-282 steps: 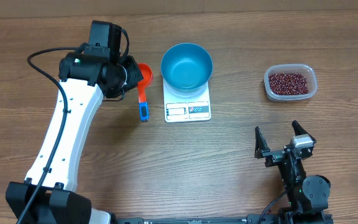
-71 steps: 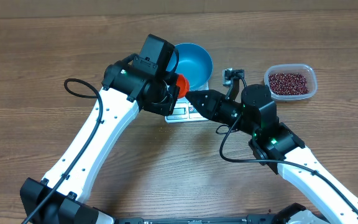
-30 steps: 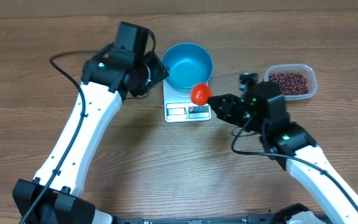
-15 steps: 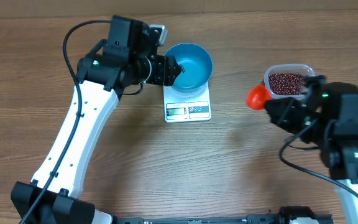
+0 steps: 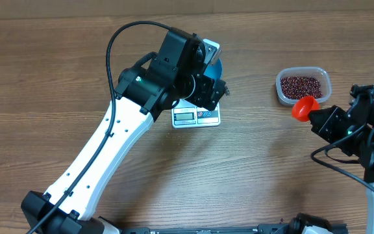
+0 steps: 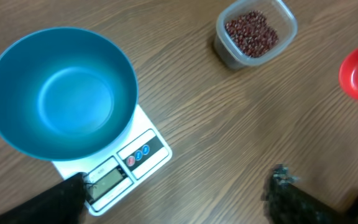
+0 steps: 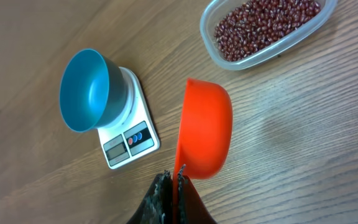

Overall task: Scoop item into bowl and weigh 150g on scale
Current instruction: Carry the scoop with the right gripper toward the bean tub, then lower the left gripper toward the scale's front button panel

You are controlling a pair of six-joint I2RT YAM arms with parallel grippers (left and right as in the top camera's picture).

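Wooden table (image 5: pixel 44 65): your right claw (image 7: pixel 174 193) pinches the orange plastic scoop (image 7: pixel 207 127), left claw (image 6: pixel 173 193) gapes. Careless dipping could scatter small red-brown beans (image 7: pixel 266 25).

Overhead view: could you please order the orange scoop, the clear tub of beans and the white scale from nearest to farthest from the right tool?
1. The orange scoop, held in the right tool itself.
2. The clear tub of beans, just beyond the scoop, toward the far edge.
3. The white scale, well off to the left, mid-table.
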